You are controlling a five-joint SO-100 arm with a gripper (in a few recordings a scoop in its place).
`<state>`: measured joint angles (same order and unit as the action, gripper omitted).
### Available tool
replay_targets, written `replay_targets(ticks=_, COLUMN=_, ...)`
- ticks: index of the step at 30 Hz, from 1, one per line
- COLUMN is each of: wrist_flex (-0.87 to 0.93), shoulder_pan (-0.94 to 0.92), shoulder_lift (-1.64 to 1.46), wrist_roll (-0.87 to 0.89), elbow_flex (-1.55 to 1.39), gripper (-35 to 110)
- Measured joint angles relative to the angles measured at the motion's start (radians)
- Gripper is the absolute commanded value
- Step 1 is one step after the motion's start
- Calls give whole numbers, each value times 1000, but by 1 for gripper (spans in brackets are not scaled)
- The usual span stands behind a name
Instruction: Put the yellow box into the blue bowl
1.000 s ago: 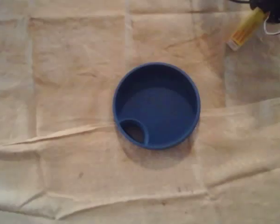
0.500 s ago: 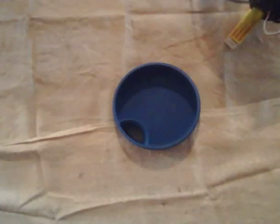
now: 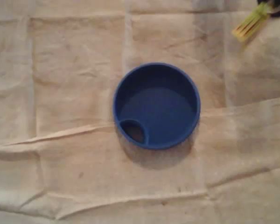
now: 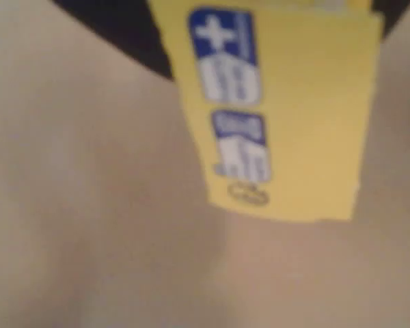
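Note:
The blue bowl (image 3: 156, 106) sits in the middle of the cloth in the overhead view, with a small round pocket (image 3: 134, 130) inside its lower-left rim. The yellow box (image 3: 248, 25) hangs slanted at the top right, far from the bowl. My gripper (image 3: 267, 4) is shut on its upper end at the frame's edge. In the wrist view the yellow box (image 4: 280, 116) with blue print hangs from the dark jaws at the top, above the blurred cloth.
A wrinkled beige cloth (image 3: 65, 140) covers the whole table, with raised folds running across below the bowl. Open cloth lies between the box and the bowl.
The box has moved up and to the right with the gripper, which has slid mostly out of the overhead view's top corner. The bowl has not moved.

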<state>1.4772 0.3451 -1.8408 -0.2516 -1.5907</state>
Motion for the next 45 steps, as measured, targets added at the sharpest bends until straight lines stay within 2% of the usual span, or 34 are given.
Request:
replay_targets(ticks=10, wrist_flex=9, shoulder_pan=-272, shoulder_lift=276, wrist_roll=2, elbow_flex=350, gripper=0)
replay_targets(ticks=19, wrist_flex=9, shoulder_pan=-407, shoulder_lift=543, wrist_roll=2, elbow_flex=615, gripper=0)
replay_targets(ticks=38, wrist_flex=9, shoulder_pan=-532, shoulder_lift=864, wrist_roll=2, elbow_flex=927, gripper=0)
replay_targets(ticks=45, wrist_flex=9, shoulder_pan=-525, shoulder_lift=885, wrist_roll=2, elbow_flex=931, gripper=12)
